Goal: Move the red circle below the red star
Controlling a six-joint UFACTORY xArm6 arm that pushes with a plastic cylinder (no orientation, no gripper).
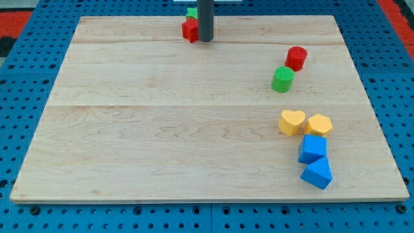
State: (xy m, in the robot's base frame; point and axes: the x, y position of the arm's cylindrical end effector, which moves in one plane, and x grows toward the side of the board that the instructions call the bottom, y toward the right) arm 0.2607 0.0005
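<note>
Your arm carries no hand, so there is nothing to report as apart, together or clamped; it ends in a rod, and my tip sits at the 12 o'clock edge of the surface, touching or just beside the red star on its 3 o'clock side. A green block peeks out behind the star. The red circle stands well apart, toward 2 o'clock, beside a green cylinder. By my judgement, nothing is done yet: the circle must travel across to just under the star.
</note>
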